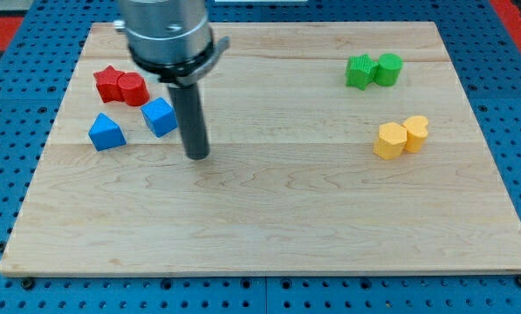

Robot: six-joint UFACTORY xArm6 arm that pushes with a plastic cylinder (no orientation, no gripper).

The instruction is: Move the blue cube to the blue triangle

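The blue cube [159,117] lies at the view's left part of the wooden board. The blue triangle [106,132] lies a short gap to its left and slightly lower. My tip [197,155] rests on the board just right of and below the blue cube, a small gap apart from it. The rod rises from the tip to the arm's grey body at the view's top.
A red star [109,83] and a red cylinder [133,88] touch each other just above the blue blocks. A green star [359,71] and green cylinder [387,68] sit at top right. Two yellow blocks [388,139] [415,133] sit at right. The board's edge [260,272] meets blue pegboard.
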